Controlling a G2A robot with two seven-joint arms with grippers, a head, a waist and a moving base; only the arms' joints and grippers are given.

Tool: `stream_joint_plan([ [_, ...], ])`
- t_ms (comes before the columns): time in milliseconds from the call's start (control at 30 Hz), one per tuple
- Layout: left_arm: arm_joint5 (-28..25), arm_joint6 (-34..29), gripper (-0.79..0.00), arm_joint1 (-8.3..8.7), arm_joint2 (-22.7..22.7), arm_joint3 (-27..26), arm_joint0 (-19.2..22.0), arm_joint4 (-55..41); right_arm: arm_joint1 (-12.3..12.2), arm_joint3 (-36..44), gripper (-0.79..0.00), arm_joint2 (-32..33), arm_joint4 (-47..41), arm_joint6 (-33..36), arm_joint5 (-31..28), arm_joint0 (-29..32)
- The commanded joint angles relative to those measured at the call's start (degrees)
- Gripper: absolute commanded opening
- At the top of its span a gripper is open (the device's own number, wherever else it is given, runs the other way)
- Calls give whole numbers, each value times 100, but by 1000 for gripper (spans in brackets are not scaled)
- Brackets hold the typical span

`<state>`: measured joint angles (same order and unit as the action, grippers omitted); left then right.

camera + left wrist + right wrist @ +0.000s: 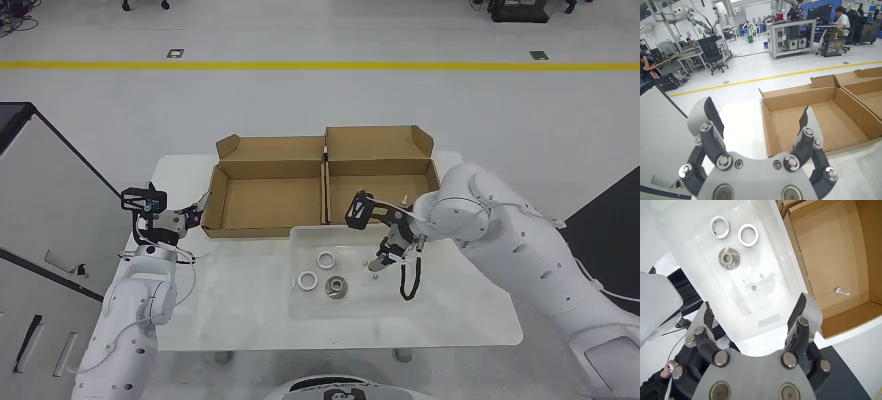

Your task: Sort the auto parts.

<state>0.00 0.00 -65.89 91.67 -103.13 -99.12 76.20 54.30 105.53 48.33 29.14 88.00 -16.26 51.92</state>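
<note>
Inspection at the bench: a white table [250, 315] carries two open boxes side by side along its far edge; the left brown cardboard box [810, 121] shows a bare floor; the right brown cardboard box [829, 256] holds one short silver bolt [842, 291], lying flat near a corner.

A shallow white plastic tray [310, 233] sits just in front of the right box. It holds a first flat silver metal ring [719, 227] and a second silver ring [748, 234], near each other but apart; a grey flanged metal hub [728, 258] lies beside them; two small silver nuts [753, 288] lie separately, nearer the right gripper.

The right gripper [755, 304] hangs over the tray's right end; fingers spread wide, nothing between them.

The left gripper [757, 108] is at the left box's outer wall; fingers likewise spread, holding nothing.
</note>
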Motion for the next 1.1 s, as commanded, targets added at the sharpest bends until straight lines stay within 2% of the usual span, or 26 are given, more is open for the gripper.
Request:
stream_joint_plan([
  [0, 0, 0, 0, 0, 0, 0, 0, 0, 0, 0, 0, 0, 0, 0, 0, 0],
  [200, 0, 0, 0, 0, 0, 0, 0, 0, -7, 172, 0, -361, 315, 0, -3, 2],
  [367, 0, 0, 0, 0, 0, 0, 0, 0, -11, 30, 0, -961, 518, 0, 18, -271],
  [567, 0, 0, 0, 0, 0, 0, 0, 0, 27, -294, 0, -1522, 347, 0, 102, -634],
  [600, 0, 0, 0, 0, 0, 0, 0, 0, 35, -342, -15, -1596, 312, 0, 122, -686],
  [667, 0, 0, 0, 0, 0, 0, 0, 0, 50, -431, -95, -1735, 254, 0, 149, -776],
  [700, 0, 0, 0, 0, 0, 0, 0, 0, 58, -478, -188, -1798, 226, 0, 162, -816],
  [733, 0, 0, 0, 0, 0, 0, 0, 0, 66, -524, -209, -1857, 201, 0, 175, -851],
  [800, 0, 0, 0, 0, 0, 0, 0, 0, 85, -620, -308, -1967, 168, 0, 204, -911],
  [967, 0, 0, 0, 0, 0, 0, 0, 0, 159, -862, -391, -2191, 107, 0, 251, -982],
  [1067, 0, 0, 0, 0, 0, 0, 0, 0, 223, -1020, -397, -2309, 128, -6, 239, -989],
])
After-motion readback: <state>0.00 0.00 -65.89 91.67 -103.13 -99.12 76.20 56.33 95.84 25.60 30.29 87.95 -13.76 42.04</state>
